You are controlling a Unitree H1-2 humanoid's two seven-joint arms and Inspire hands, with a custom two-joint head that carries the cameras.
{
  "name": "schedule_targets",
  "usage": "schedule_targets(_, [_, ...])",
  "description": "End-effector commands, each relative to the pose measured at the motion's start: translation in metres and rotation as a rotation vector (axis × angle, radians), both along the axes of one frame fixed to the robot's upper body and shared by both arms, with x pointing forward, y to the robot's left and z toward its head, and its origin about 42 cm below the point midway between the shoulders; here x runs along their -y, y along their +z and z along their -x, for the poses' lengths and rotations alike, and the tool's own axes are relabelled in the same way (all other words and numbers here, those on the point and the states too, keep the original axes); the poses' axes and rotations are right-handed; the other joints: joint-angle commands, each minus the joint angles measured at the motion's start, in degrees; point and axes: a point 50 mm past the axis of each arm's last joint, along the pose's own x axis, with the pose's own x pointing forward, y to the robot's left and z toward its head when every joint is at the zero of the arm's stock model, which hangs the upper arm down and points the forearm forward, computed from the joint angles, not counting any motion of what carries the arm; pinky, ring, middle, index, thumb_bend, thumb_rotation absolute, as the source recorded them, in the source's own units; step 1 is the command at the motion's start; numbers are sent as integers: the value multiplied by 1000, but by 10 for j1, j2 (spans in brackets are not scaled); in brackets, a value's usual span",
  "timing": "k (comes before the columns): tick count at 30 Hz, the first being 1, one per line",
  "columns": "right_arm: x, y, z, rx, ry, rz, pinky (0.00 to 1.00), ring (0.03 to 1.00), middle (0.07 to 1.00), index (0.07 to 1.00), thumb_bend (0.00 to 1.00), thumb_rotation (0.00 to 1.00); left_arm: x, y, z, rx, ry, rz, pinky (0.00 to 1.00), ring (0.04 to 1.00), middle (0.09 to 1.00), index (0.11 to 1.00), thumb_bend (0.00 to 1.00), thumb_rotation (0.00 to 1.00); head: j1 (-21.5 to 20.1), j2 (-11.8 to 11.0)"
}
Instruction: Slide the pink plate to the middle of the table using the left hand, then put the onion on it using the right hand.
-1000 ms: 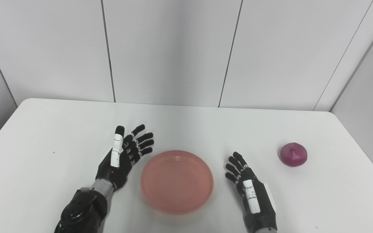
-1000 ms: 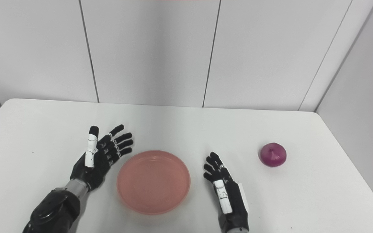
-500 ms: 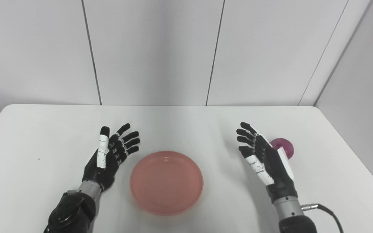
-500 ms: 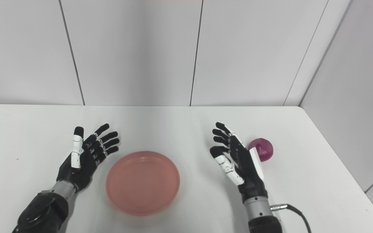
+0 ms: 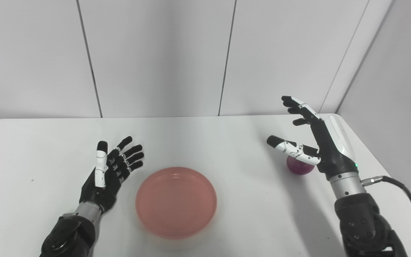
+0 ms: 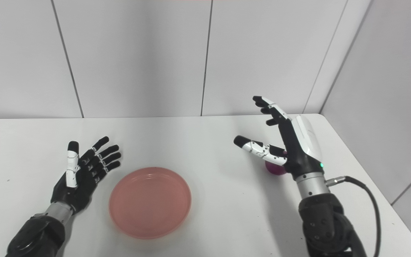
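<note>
1. Pink plate (image 5: 176, 200): round, shallow, smooth, nothing in it, just right of left hand (image 5: 111, 171) fingertips.
2. Left hand fingers spread, holding nothing.
3. Onion (image 5: 299, 166): purple, round, glossy, on white table (image 5: 205, 142), under right hand (image 5: 316, 139) thumb; fingers splayed, no grip.

The pink plate (image 5: 176, 201) looks like smooth, slightly glossy plastic on a matt white table (image 5: 205, 139). Both hands, left (image 5: 110, 175) and right (image 5: 316, 142), show glossy black and white plastic with metal wrists.

Two head cameras (side by side) look down on the same table (image 5: 205, 142).
</note>
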Motion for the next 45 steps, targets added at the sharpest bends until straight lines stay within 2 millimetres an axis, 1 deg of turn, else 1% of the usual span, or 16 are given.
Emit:
schedule_targets(1, [9, 27, -13, 45, -13, 107, 668, 783, 841, 862, 954, 618, -4, -16, 4, -72, 1, -15, 838, 823, 814, 881, 838, 990, 0, 0])
schedule_targets(5, [22, 39, -26, -29, -32, 229, 664, 794, 835, 840, 999, 510, -3, -17, 4, -71, -3, -21, 832, 820, 813, 878, 837, 998, -1, -1])
schedule_targets(8, [29, 43, -38, -79, -28, 306, 643, 778, 825, 833, 1000, 480, -2, -17, 4, -71, -5, -21, 829, 818, 813, 879, 838, 1000, -1, -2])
schedule_targets(10, [34, 46, -44, -128, -35, 356, 619, 764, 816, 823, 1000, 410, -1, -16, 4, -71, -5, -17, 829, 819, 813, 881, 836, 998, -1, -2])
schedule_targets(11, [36, 47, -46, -151, -39, 373, 602, 766, 822, 823, 1000, 349, -1, -16, 4, -71, -4, -16, 827, 819, 811, 879, 836, 994, -1, -2])
schedule_targets(14, [42, 48, -52, -219, -55, 414, 593, 765, 823, 823, 1000, 281, -1, -16, 4, -71, -2, -18, 824, 817, 808, 877, 838, 993, 0, -3])
schedule_targets(16, [44, 49, -56, -256, -67, 444, 591, 766, 823, 823, 1000, 259, -2, -17, 4, -72, -2, -19, 830, 820, 811, 878, 840, 997, 0, -3])
schedule_targets(17, [45, 49, -57, -270, -73, 456, 591, 771, 824, 820, 1000, 203, -2, -17, 4, -73, -2, -20, 836, 822, 814, 881, 841, 999, 0, -3])
schedule_targets(18, [47, 50, -61, -290, -80, 466, 590, 773, 824, 819, 1000, 184, -2, -17, 4, -74, 0, -17, 838, 823, 815, 882, 841, 1000, 0, -3])
schedule_targets(19, [48, 50, -63, -304, -85, 473, 584, 778, 832, 826, 1000, 135, -2, -17, 4, -75, 0, -15, 839, 825, 817, 882, 840, 998, 0, -3])
schedule_targets(21, [49, 51, -67, -332, -89, 488, 579, 787, 846, 843, 1000, 79, -2, -17, 5, -76, 1, -12, 839, 827, 820, 884, 841, 996, 1, -3])
schedule_targets(24, [48, 52, -75, -372, -94, 544, 569, 796, 860, 856, 1000, 27, -2, -17, 5, -77, 1, -10, 840, 829, 821, 887, 837, 996, 1, -5])
schedule_targets(27, [47, 52, -81, -413, -112, 586, 572, 803, 868, 857, 1000, 5, -1, -18, 5, -76, 0, -9, 845, 830, 821, 887, 837, 998, 3, -5])
schedule_targets(33, [45, 50, -90, -482, -138, 651, 547, 782, 863, 846, 1000, 1, -1, -18, 5, -76, 0, -7, 843, 828, 818, 884, 839, 999, 4, -5])
schedule_targets(42, [49, 42, -98, -512, -134, 653, 552, 782, 857, 838, 1000, 22, -1, -19, 5, -77, 3, -6, 839, 825, 813, 880, 841, 995, 6, -6])
schedule_targets(45, [52, 39, -101, -554, -141, 636, 553, 797, 874, 847, 1000, 58, -1, -20, 5, -77, 2, -6, 839, 826, 815, 882, 843, 993, 6, -6])
